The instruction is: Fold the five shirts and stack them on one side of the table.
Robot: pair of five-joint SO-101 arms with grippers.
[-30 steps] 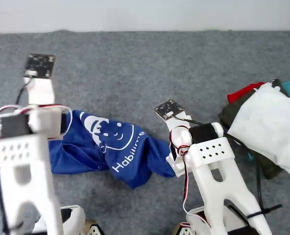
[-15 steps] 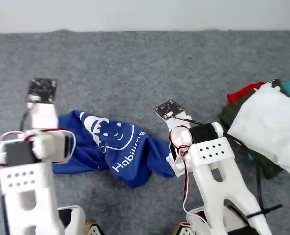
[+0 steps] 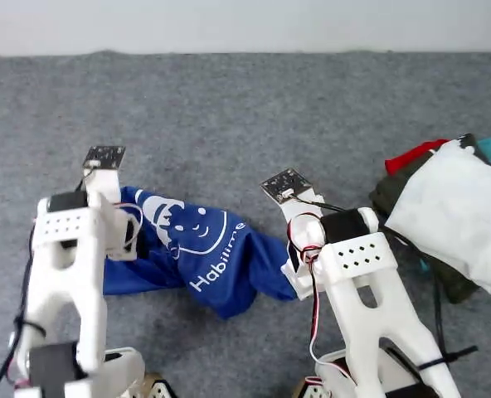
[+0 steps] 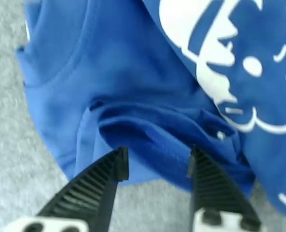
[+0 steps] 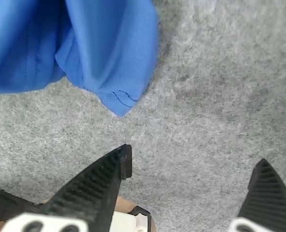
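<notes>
Light falls bright, even and soft from above across the grey carpet. The blue shirt casts only a thin, pale shadow along its near edge. The white shirt, far to the right of the blue shirt, is the brightest patch, yet it shows no hard glare. In the left wrist view the blue shirt's folds hold deeper shadow beneath the raised crease. In the right wrist view a soft, narrow shadow hugs its hem on the carpet.
</notes>
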